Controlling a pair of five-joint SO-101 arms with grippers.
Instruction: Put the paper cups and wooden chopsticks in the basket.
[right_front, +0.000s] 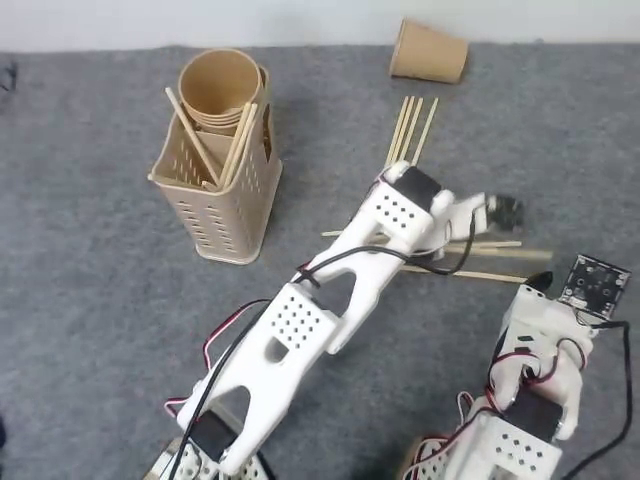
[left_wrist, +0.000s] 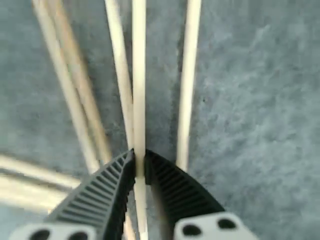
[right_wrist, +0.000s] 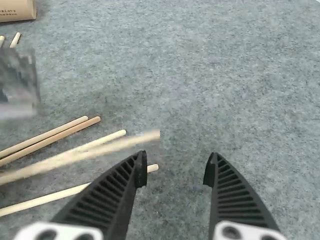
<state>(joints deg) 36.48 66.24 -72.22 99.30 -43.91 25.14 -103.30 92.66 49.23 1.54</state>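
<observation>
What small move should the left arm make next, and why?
Probably a short straight lift. The left gripper looks shut on one chopstick lying among other chopsticks on the carpet, so it should clear them before heading to the basket.

This looks like a robotics lab or hobby workroom. The bench is covered in grey carpet (right_front: 90, 300) and ends at a plain pale wall (right_front: 200, 20). A white, perforated left arm (right_front: 300, 330) and right arm (right_front: 540, 330) stand on it, trailing exposed red and black wiring (right_front: 215, 345).
</observation>
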